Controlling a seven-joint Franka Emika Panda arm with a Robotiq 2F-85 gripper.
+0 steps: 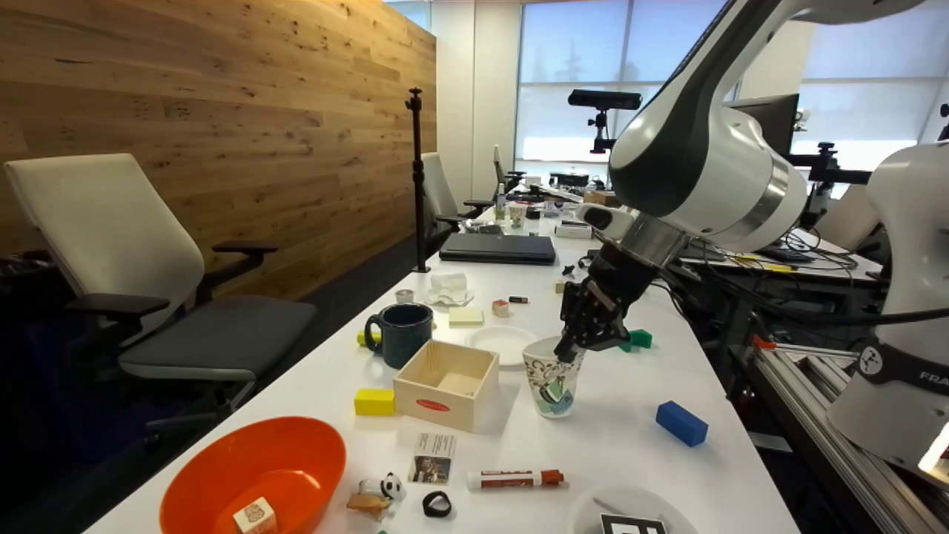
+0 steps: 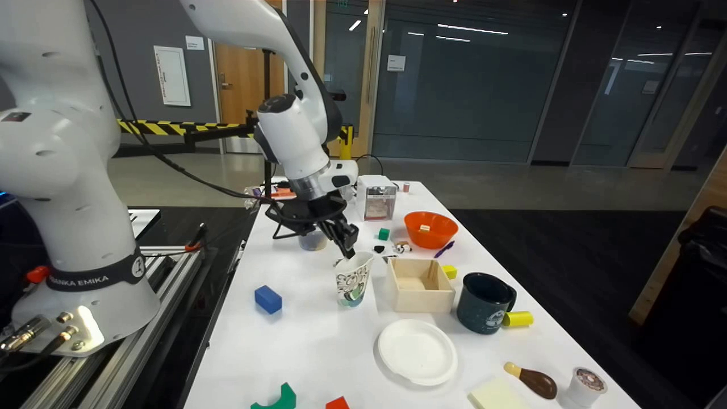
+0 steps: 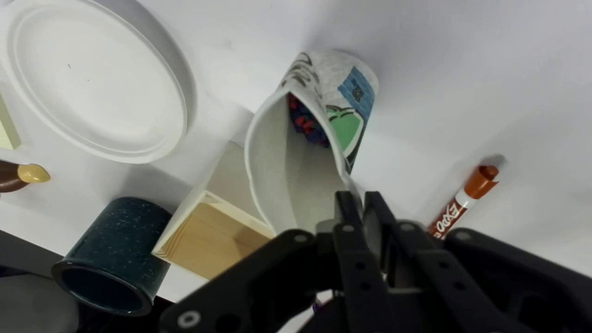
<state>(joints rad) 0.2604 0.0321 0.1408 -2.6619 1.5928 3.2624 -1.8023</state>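
Cup (image 1: 551,381) | claw (image 3: 360,204) was clamped on its rim | red-and-blue bits (image 3: 306,121) lay inside | I judged a slow, level lift safest, without squeezing the paper harder

In an exterior view, a wood-plank wall (image 1: 245,111) is running alongside a long white table (image 1: 615,445); an office chair (image 1: 156,267) (pale backrest (image 1: 96,200), dark seat (image 1: 222,334)) is standing between the two. Shaded windows (image 1: 571,67) are glowing brightly at the far end. In an exterior view, bright light streaks (image 2: 472,29) are showing on dark glass panels (image 2: 466,96), a wooden door (image 2: 244,74) is adjoining a grey wall (image 2: 139,68), and pale flooring (image 2: 568,176) is bordering dark carpet (image 2: 539,244).
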